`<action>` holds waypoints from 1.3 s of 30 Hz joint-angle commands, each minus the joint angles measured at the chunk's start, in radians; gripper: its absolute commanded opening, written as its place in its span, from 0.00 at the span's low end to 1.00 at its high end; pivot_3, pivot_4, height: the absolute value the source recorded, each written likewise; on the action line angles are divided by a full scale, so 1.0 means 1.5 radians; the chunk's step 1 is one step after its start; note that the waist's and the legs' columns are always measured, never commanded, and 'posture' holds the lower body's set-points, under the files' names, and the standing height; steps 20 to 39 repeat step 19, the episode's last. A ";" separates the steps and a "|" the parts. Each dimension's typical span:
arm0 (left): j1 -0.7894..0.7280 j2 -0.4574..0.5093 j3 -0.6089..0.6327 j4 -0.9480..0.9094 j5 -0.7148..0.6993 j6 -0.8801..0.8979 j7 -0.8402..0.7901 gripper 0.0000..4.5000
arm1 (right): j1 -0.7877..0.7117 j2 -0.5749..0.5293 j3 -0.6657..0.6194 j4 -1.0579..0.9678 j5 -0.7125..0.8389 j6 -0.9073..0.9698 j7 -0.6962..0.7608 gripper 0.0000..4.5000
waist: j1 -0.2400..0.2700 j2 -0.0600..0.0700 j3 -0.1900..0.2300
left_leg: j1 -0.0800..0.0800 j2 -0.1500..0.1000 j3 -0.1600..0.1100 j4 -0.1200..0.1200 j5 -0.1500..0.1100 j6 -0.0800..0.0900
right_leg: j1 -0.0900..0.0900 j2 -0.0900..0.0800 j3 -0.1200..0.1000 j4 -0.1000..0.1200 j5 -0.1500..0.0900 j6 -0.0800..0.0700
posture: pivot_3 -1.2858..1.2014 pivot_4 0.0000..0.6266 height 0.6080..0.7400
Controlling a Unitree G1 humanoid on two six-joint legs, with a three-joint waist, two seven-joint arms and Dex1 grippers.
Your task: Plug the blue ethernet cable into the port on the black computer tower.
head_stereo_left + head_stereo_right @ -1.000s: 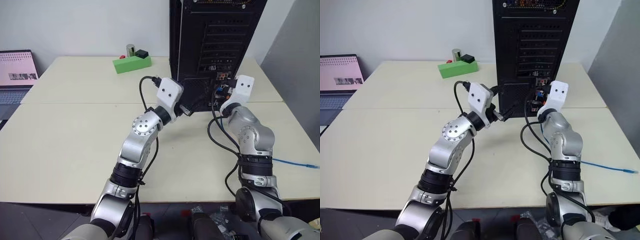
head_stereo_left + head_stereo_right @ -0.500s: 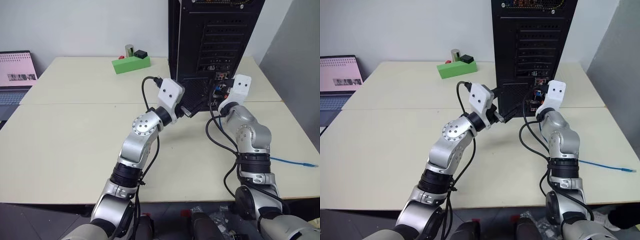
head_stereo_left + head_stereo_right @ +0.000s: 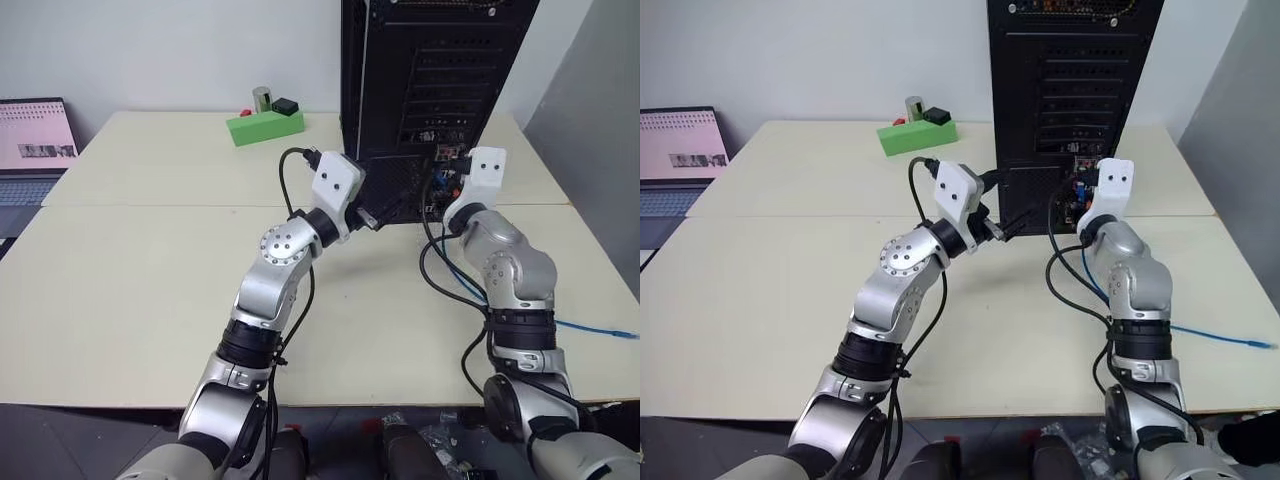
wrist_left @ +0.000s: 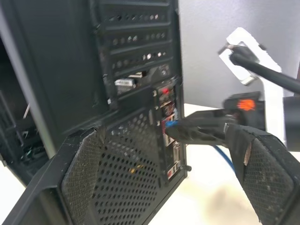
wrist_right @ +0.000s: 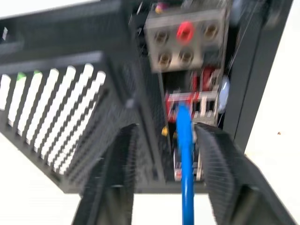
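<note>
Two cream tables (image 3: 770, 300) butted together carry your scene, pale wall behind, an open laptop (image 3: 678, 160) at the far left edge. At the back stands the black computer tower (image 3: 1070, 90), rear panel toward you: slot covers up top, mesh vent grille below, a column of small coloured sockets along its right side. Beside it to the left sits a green block (image 3: 917, 134) with a small metal cylinder and a black piece on top. Your left gripper (image 3: 1008, 226) sits at the grille's lower left, its fingers (image 4: 101, 173) spread wide with nothing between them, one pad lying over the mesh. Your right gripper (image 5: 161, 154) is up against the socket column; its fingers (image 5: 220, 178) stand apart on either side of the blue ethernet cable (image 5: 186, 159), not pinching it. In the right wrist view, the cable's end meets the red-framed socket block on the tower; whether it is fully seated you cannot tell. From there the cord drops under your right arm and trails off across the table to the right (image 3: 1210, 336).
</note>
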 commanded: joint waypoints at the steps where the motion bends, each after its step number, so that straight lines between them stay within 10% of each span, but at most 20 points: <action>1: -0.019 0.008 0.004 -0.013 -0.009 -0.002 -0.018 0.96 | 0.018 -0.039 -0.001 -0.086 0.018 0.027 0.040 0.66 | 0.002 0.000 0.000 | 0.000 0.000 0.000 0.000 0.000 0.000 | 0.000 0.000 0.000 0.000 0.000 0.000 | 0.52 0.24 1.00; 9: -0.025 0.066 -0.003 -0.024 -0.003 0.055 -0.063 0.96 | 0.106 -0.158 -0.005 -0.222 0.111 0.055 0.225 1.00 | 0.001 0.000 0.000 | -0.001 0.000 0.000 0.000 0.000 0.000 | -0.001 0.000 0.000 0.000 0.000 0.000 | 0.52 0.24 1.00; 19: -0.029 0.148 0.006 -0.037 -0.017 0.083 -0.139 0.96 | 0.169 -0.317 -0.092 -0.242 0.169 -0.006 0.380 1.00 | 0.002 0.000 0.000 | -0.001 0.000 0.000 0.000 0.000 0.000 | 0.000 0.000 -0.001 0.000 0.000 0.000 | 0.52 0.24 1.00; 39: -0.029 0.148 0.006 -0.037 -0.017 0.083 -0.139 0.96 | 0.169 -0.317 -0.092 -0.242 0.169 -0.006 0.380 1.00 | 0.002 0.000 0.000 | -0.001 0.000 0.000 0.000 0.000 0.000 | 0.000 0.000 -0.001 0.000 0.000 0.000 | 0.52 0.24 1.00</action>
